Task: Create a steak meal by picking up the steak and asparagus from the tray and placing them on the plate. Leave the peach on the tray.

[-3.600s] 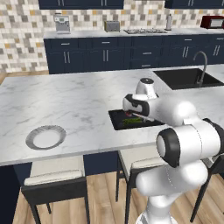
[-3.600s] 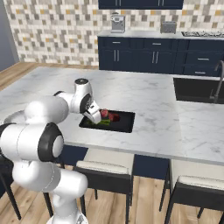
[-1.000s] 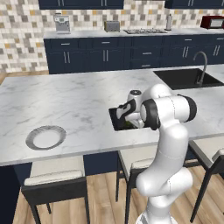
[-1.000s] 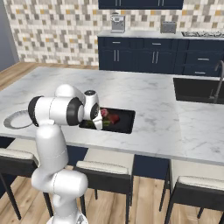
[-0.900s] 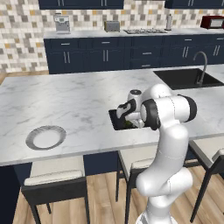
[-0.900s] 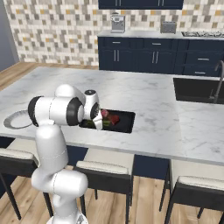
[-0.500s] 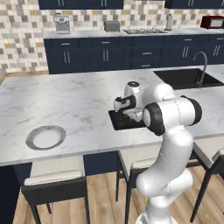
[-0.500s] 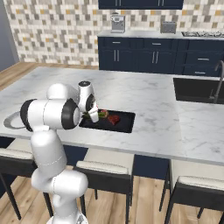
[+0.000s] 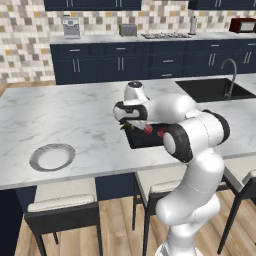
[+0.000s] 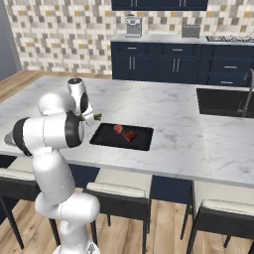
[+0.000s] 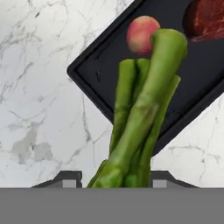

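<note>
My gripper (image 9: 128, 123) (image 10: 92, 119) is shut on the asparagus (image 11: 140, 118), a bunch of green stalks that hangs above the left end of the black tray (image 11: 105, 83) (image 9: 142, 141) (image 10: 121, 138). The stalk tips (image 10: 97, 117) stick out from the hand. The round pink-red peach (image 11: 142, 34) (image 10: 118, 129) and the flat dark-red steak (image 11: 206, 19) (image 10: 130, 135) lie in the tray. The grey-rimmed plate (image 9: 52, 156) sits on the counter far to the left, near the front edge.
The tray rests on a marble island counter (image 9: 75, 115) with stools (image 9: 60, 205) under its front edge. A sink with a faucet (image 9: 227, 80) lies at the right end. Open counter stretches between the tray and the plate.
The jaws have closed on the asparagus. The hand has risen from the tray and swung left with the stalks in it; the peach and steak stayed put.
</note>
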Tool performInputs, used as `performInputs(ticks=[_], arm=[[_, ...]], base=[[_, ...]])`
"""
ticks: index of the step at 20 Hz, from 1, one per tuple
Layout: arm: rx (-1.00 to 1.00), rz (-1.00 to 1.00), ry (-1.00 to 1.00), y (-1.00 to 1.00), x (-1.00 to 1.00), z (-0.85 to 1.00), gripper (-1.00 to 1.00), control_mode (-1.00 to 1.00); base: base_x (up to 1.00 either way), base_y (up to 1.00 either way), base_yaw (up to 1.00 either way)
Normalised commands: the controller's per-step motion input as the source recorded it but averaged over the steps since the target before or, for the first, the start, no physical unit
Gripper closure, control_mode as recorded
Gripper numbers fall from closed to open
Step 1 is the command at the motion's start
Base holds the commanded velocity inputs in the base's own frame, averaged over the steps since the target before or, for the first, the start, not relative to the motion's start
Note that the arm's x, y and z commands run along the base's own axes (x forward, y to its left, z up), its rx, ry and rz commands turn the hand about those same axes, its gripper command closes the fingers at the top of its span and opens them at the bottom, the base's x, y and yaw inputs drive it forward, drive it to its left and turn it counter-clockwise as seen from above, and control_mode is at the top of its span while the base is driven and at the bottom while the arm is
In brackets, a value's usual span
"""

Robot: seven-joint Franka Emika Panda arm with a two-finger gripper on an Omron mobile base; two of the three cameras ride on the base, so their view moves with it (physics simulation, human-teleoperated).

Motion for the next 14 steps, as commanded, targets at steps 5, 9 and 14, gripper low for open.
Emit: performInputs(ticks=[5, 9, 14], arm=[[0.00, 0.29, 0.00, 0.94, -0.06, 0.08, 1.00, -1.00], [0.00, 0.34, 0.00, 0.98, -0.14, -0.04, 1.00, -1.00], [0.00, 0.39, 0.00, 0.95, -0.28, -0.09, 1.00, -1.00]], base=[[0.00, 0.00, 0.00], [0.00, 0.00, 0.00], [0.00, 0.00, 0.00]])
